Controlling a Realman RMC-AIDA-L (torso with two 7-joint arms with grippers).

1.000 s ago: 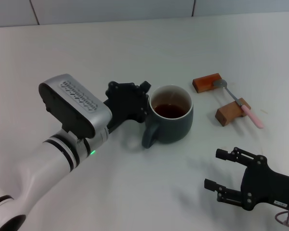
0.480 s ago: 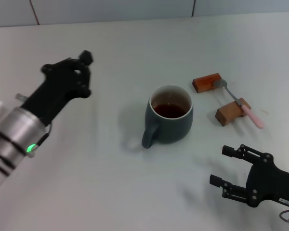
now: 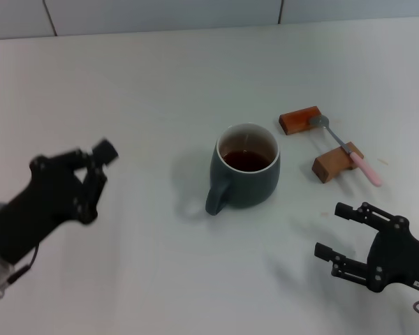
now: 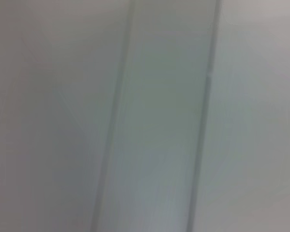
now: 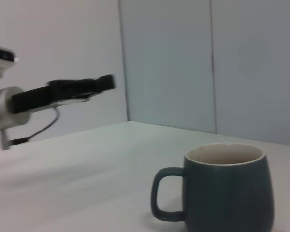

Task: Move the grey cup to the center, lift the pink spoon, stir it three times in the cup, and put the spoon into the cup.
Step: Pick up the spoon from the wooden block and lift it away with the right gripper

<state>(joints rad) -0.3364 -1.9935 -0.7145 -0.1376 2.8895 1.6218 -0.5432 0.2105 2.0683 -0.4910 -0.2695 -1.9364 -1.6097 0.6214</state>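
Your grey cup [image 3: 246, 174] stands mid-bench, both claws well clear of it. Left claw [image 3: 91, 164]: shut, empty. Right claw [image 3: 343, 230]: released, empty, near the pink spoon [image 3: 348, 151] resting across two wooden blocks [image 3: 337, 162].

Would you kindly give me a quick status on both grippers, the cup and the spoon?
Left gripper off to the left, empty. Right gripper open, near side of the spoon. Cup central, free. Spoon across two blocks, nothing blocking.

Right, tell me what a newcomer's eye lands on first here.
The grey cup of dark liquid stands mid-table, handle toward the robot. To its right the pink spoon bridges two wooden blocks. The left gripper hangs off to the left; the right gripper, open, waits near the front.
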